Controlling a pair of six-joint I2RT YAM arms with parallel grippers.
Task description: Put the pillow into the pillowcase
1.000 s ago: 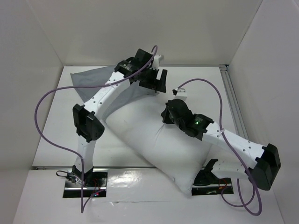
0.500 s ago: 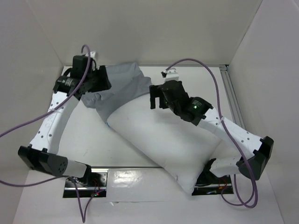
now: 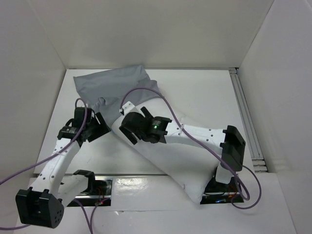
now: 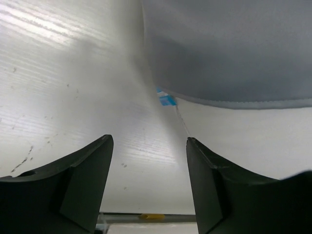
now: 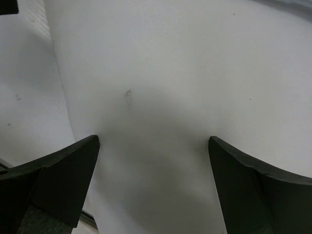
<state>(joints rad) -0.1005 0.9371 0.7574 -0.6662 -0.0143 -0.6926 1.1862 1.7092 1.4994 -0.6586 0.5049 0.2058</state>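
Left tool [image 3: 95, 127] and right tool [image 3: 127, 127] are both hanging wide open, gripping nothing.

The left tool is hovering low over the white table [image 3: 204, 92] at about 9 o'clock from its middle. In the left wrist view its fingers [image 4: 87, 185] are framing bare table just short of the hem of the thin, wrinkly grey cloth pillowcase [image 3: 114, 87], where a small blue tag [image 4: 166, 100] is showing. The right tool is reaching across at the middle, its spread fingers [image 5: 58, 180] straddling the large, plump white rectangular pillow [image 3: 180, 165]; whether they are touching it I cannot tell. The pillow is lying slantwise from the middle towards 5 o'clock. The pillowcase is spreading towards 11 o'clock, its edge draping over the pillow's upper end.
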